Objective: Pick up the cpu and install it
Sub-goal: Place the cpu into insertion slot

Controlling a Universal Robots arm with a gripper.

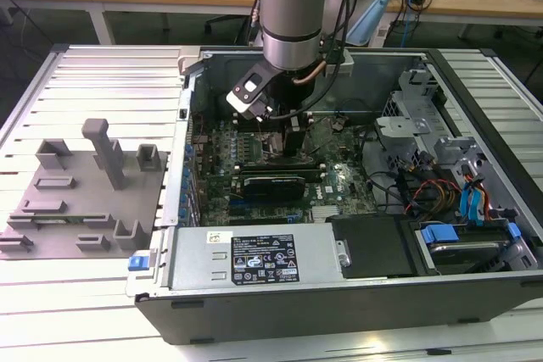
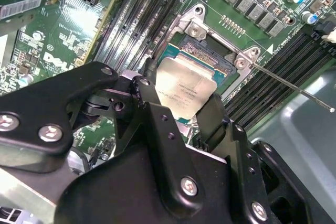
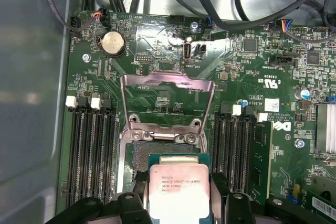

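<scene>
Your worktop (image 1: 85, 74) carries the open computer case (image 1: 339, 311), and your arm (image 1: 293, 6) reaches down into it over the green motherboard (image 3: 252, 77). In both wrist views your gripper (image 2: 181, 106) is narrowed onto the cpu (image 3: 178, 192), its black fingers (image 2: 147, 98) pinching two opposite edges with the silvery top facing up. You have the chip over the socket (image 3: 139, 153), whose metal load plate (image 3: 168, 98) stands flipped open; whether chip and socket touch, you cannot tell.
</scene>
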